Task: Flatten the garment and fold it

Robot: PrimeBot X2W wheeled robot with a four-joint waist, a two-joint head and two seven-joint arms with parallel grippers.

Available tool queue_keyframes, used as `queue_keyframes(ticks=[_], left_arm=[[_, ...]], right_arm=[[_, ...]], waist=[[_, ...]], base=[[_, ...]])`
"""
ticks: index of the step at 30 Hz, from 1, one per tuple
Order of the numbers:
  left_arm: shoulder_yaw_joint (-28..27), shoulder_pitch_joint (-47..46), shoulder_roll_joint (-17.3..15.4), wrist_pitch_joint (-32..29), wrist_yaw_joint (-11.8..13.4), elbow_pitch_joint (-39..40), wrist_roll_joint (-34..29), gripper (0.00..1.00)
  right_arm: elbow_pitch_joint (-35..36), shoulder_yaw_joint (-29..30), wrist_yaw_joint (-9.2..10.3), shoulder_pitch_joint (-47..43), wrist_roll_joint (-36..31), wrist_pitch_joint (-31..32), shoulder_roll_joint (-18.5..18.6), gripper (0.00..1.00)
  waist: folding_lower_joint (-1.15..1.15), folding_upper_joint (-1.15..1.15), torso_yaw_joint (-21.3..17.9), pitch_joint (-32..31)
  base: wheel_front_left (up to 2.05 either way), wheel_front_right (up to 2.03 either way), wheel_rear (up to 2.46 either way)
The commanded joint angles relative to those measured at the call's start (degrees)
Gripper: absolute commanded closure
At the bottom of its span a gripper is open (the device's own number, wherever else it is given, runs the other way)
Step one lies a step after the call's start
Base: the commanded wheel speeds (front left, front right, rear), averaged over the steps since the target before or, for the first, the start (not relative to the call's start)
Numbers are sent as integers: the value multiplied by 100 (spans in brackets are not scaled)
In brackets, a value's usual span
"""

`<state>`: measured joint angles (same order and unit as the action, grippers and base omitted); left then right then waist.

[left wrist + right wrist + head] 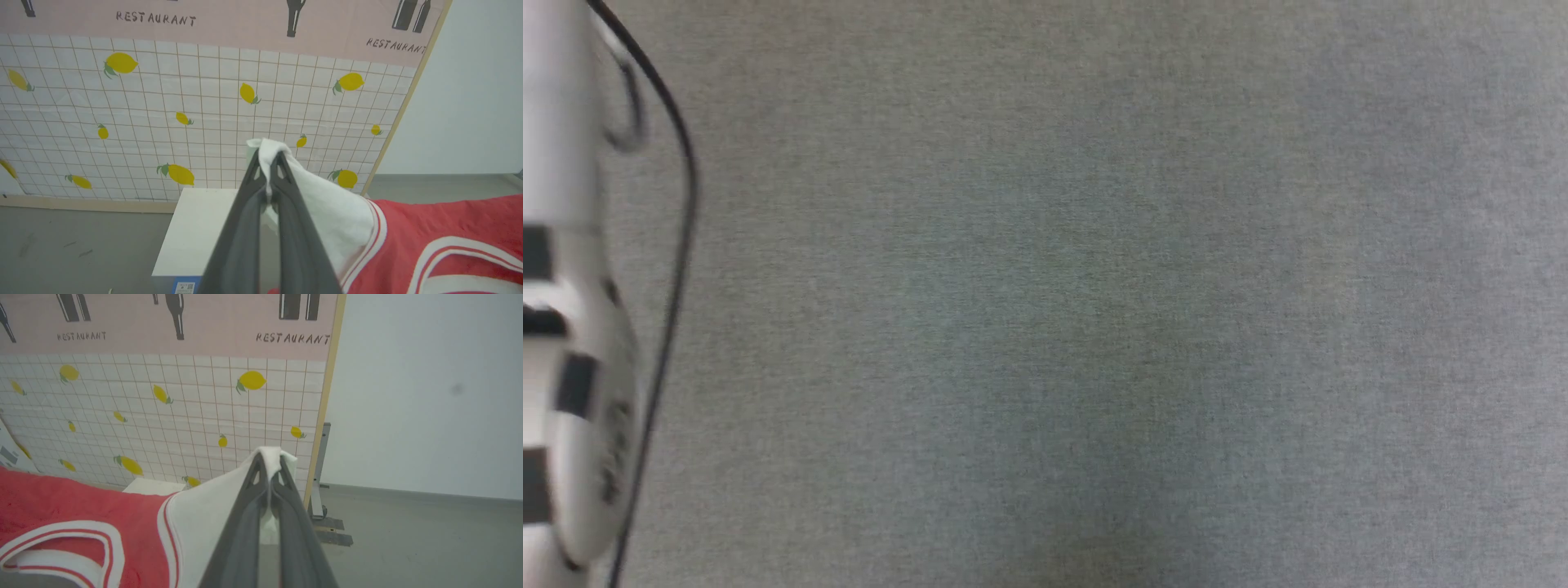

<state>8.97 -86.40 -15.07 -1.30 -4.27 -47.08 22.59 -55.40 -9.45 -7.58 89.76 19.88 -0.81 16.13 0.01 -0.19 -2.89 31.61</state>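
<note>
Left gripper (269,161) is pinched on one white sleeve (331,208). Right gripper (269,459) is pinched on the other sleeve (204,514). The garment (441,228) extends beside each gripper, toward the opposite one.

You are viewing a grey floor (73,245); a white cabinet (196,228) is standing on it by the lemon-print panel (204,102).

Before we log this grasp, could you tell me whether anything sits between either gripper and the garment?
Nothing visible does. The left gripper and the right gripper are each shut directly on a white sleeve of the garment, with cloth pinched between the fingers.
</note>
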Motion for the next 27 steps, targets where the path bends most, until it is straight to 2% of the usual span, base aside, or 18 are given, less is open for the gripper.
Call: queue_keyframes(ticks=[1, 10, 13, 23, 27], left_arm=[[62, 303, 13, 73, -57, -93, -7, 100], [440, 2131, -44, 138, -245, -762, 43, 100], [662, 2812, -117, 85, -291, -902, 54, 100], [1174, 3956, -426, -83, -319, -702, 181, 100], [1442, 4382, -551, -352, -320, -462, 348, 100]], right_arm=[[-45, -130, 9, -275, 127, 72, 43, 100], [116, -1099, 9, -2182, 997, 881, 544, 100], [407, -1388, 9, -3107, 1431, 1264, 856, 100], [1237, -1412, 9, -4796, 2052, 1689, 1691, 100], [1592, -1355, 9, -5359, 2221, 2014, 1915, 100]], waist=[[-1, 19, 97, -180], [-1, 19, 291, -1039], [-1, 19, 358, -1435], [-1, 19, 435, -2317], [-1, 19, 462, -2594]], base=[[0, 0, 0], [0, 0, 0], [0, 0, 0], [0, 0, 0], [0, 0, 0]])
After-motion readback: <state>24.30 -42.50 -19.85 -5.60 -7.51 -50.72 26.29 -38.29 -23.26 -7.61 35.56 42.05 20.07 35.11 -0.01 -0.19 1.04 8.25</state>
